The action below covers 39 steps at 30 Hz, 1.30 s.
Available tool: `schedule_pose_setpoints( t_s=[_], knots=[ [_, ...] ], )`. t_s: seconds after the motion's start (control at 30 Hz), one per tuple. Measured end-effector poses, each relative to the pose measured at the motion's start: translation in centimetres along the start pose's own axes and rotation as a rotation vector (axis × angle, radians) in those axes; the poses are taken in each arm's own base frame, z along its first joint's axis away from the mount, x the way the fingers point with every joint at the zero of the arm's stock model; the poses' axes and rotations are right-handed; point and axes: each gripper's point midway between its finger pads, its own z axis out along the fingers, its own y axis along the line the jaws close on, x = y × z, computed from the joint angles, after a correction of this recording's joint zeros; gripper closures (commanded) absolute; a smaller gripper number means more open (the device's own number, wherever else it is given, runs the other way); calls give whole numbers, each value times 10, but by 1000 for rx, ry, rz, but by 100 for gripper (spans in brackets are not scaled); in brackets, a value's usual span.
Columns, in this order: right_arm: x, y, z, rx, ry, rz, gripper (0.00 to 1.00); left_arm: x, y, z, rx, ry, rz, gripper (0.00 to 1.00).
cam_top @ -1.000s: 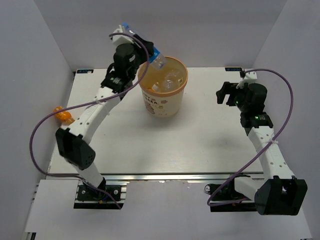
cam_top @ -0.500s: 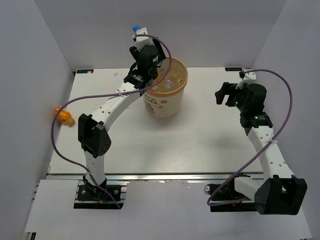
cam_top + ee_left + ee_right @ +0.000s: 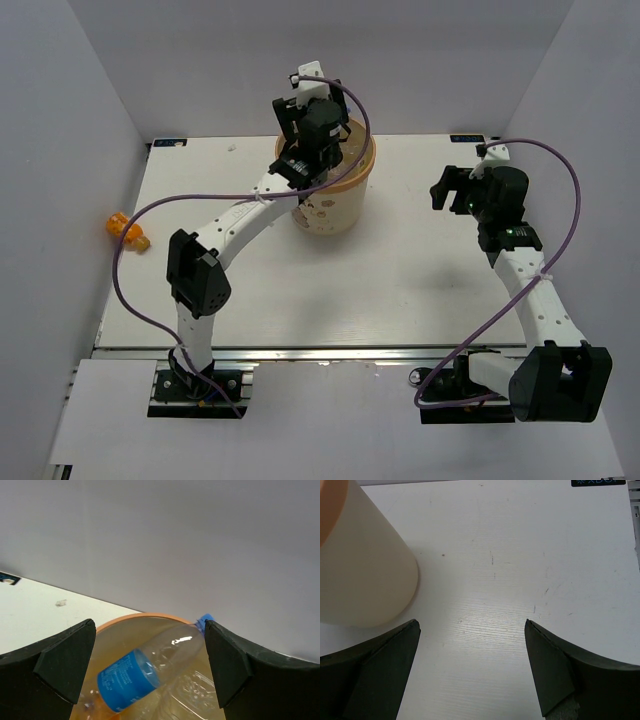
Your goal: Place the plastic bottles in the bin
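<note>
White table (image 3: 400,270), grey walls (image 3: 450,60), small pale scrap (image 3: 61,602)

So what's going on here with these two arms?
They are clearing plastic bottles into the bin. The left gripper hangs open over the bin. A blue-labelled bottle lies inside below it, ungripped, its cap against the rim. The right gripper is open and empty over the table, to the right of the bin. What looks like an orange bottle lies beyond the table's left edge.
</note>
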Motion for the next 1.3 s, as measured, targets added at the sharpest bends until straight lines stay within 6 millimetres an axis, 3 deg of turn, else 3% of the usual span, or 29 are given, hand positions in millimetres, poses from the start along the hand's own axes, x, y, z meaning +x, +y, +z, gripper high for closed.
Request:
schedule_pose_setpoints(
  t_s=[0.17, 0.27, 0.37, 0.5, 0.57, 0.6, 0.77, 0.83, 1.0, 1.17, 1.3],
  knots=[
    [0, 0, 0, 0, 0, 0, 11, -11, 24, 0, -73, -5, 18, 2],
    [0, 0, 0, -2, -1, 0, 11, -22, 58, 1, -120, 14, 18, 2],
    [-2, 1, -1, -4, -6, -1, 11, -35, 128, 14, -218, 45, -19, 2],
    [-4, 3, -3, -10, -13, 2, 11, -37, 281, 25, -517, 66, -89, 2],
    [-4, 3, -3, -12, -14, 9, 11, -20, 343, 16, -645, 100, -100, 2],
    [-4, 3, -3, -12, -15, 12, 11, -8, 362, 11, -682, 126, -103, 2],
    [-3, 3, -2, -11, -11, 18, 11, 71, 418, -12, -775, 285, -80, 2],
    [-2, 2, -1, -7, -6, 19, 11, 101, 450, -20, -821, 348, -77, 2],
    [5, -1, 5, -1, 17, 24, 11, 142, 525, -41, -937, 399, -89, 2],
    [11, -2, 10, -2, 37, 35, 11, 155, 552, -33, -968, 386, -65, 2],
    [16, 1, 13, -21, 54, 51, 11, 183, 562, -17, -969, 430, -31, 2]
  ],
)
